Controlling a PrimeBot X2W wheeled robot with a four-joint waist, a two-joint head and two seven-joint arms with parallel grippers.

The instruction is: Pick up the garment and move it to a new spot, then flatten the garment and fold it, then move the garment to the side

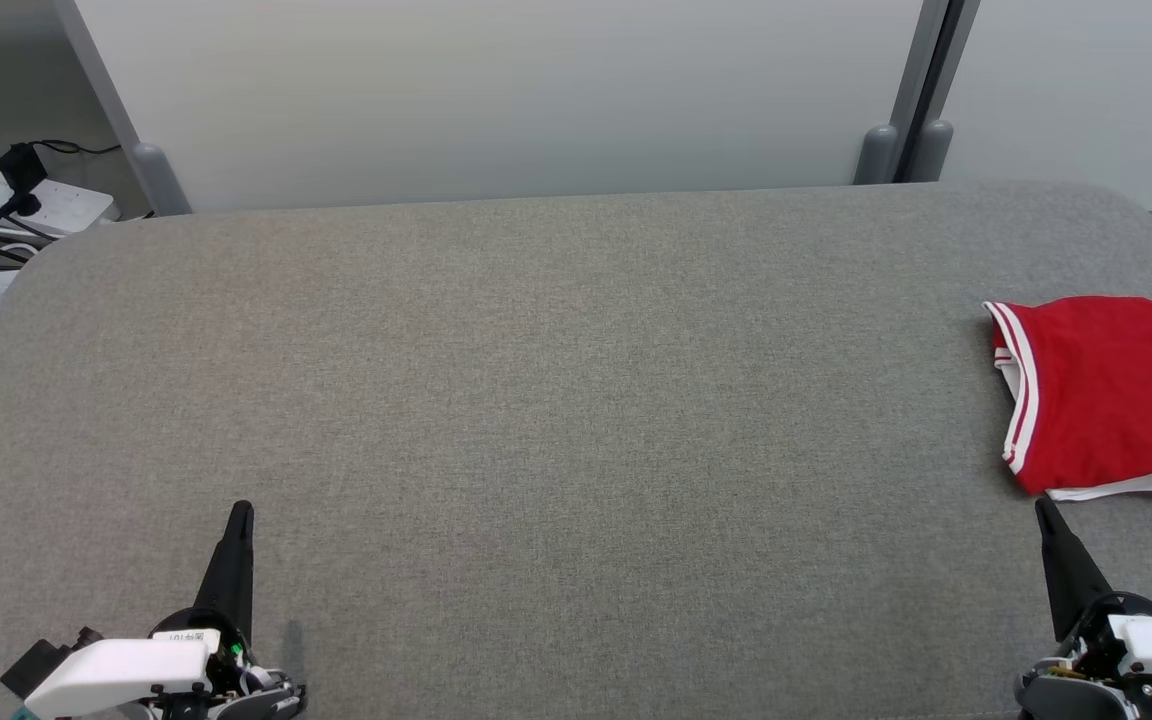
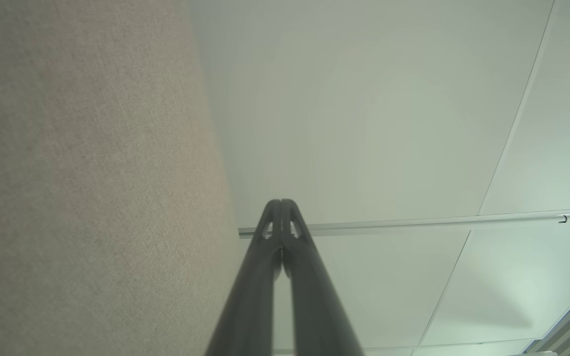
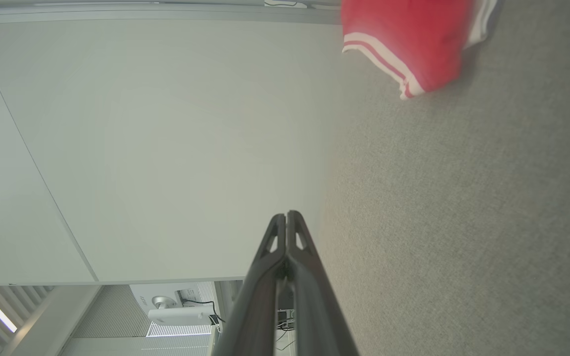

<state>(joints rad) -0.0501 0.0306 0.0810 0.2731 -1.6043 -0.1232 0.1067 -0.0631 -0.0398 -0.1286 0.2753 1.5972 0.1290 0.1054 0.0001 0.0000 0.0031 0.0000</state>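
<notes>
A wide grey padded table [image 1: 536, 400] spans the head view, backed by pale wall panels [image 1: 496, 90], and most of its top lies bare between the arms. The red garment [image 1: 1106, 390] with white trim lies at the right edge, cut off by the frame, just ahead of the right gripper [image 1: 1043, 508]. The left gripper [image 1: 241, 512] sits well apart from it. Both have their jaws pressed together. A power strip [image 1: 46, 205] lies beyond the table's far left corner. The right wrist view adds a white device [image 3: 176, 309].

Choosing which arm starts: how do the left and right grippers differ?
The left gripper is over bare table, far from the red garment; the right gripper nearly reaches it. The left tilts slightly right, the right more strongly left. Both are shut and empty.
</notes>
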